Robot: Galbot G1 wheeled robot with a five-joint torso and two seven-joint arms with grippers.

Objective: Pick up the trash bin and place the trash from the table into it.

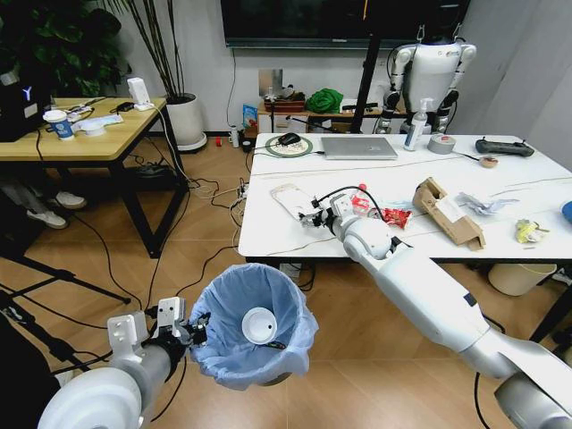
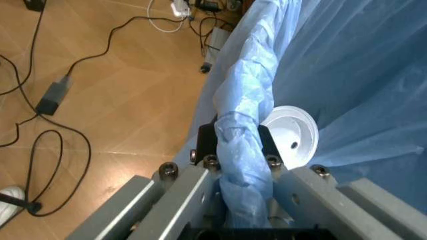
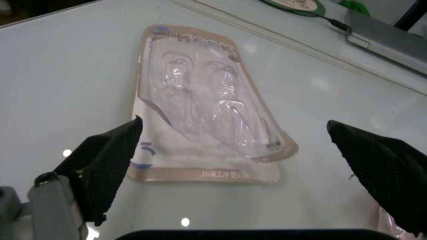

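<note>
Reaching over the table's (image 1: 268, 234) near left corner, the right gripper (image 1: 315, 217) hangs just above a flat clear blister pack (image 3: 203, 110) that lies on the marble near the left edge. From the right wrist view the pack sits directly ahead of and below the gripper, in the gap between its jaws, its long axis running away from the gripper toward the far edge. The black fingertips (image 3: 107, 160) stand wide apart, one to each side of the pack's near end, holding nothing and not yet touching it. The right arm is plainly the nearer one; the rest of the trash, a cardboard box (image 1: 449, 211), a red wrapper (image 1: 394, 215) and crumpled paper (image 1: 481, 204), lies further toward the right edge.

The left gripper (image 2: 237, 145) is clamped on the bin's (image 1: 253, 323) bag-wrapped rim, holding it off the floor, below the table's near edge. A white cup (image 1: 259, 325) already lies inside.
</note>
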